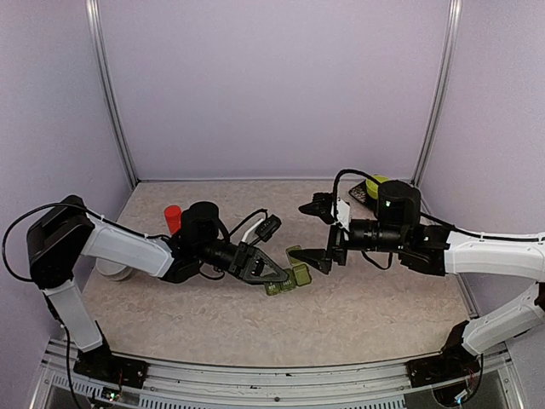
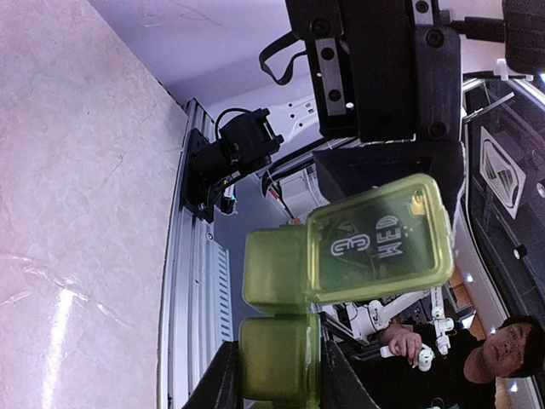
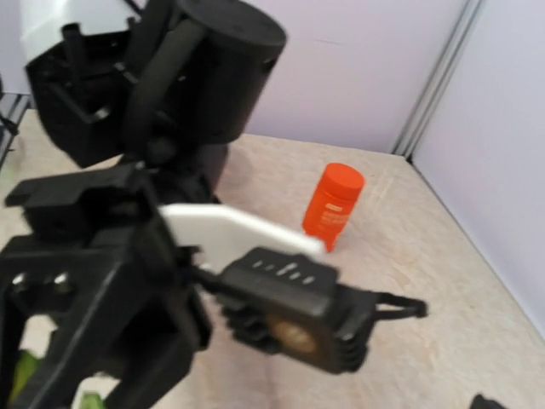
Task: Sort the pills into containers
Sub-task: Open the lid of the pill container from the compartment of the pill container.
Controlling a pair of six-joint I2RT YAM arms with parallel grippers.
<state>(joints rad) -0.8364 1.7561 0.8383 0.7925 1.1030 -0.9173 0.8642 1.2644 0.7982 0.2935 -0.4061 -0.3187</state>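
The containers (image 1: 285,278) are a green strip of joined square compartments, held off the table in my left gripper (image 1: 271,274). In the left wrist view the gripper (image 2: 277,385) is shut on a middle compartment of the strip. One lid (image 2: 379,239) stands open and is marked WED. In the top view that open lid (image 1: 296,253) sits right by the lower finger of my right gripper (image 1: 317,233), which is open; I cannot tell if they touch. The right wrist view shows mostly the left arm's wrist (image 3: 170,170), not its own fingertips. No pills are visible.
An orange-red bottle (image 1: 173,217) stands upright at the back left, also in the right wrist view (image 3: 334,204). A white round object (image 1: 115,269) lies under the left arm. A yellow-green bowl (image 1: 375,183) sits at the back right, behind the right arm.
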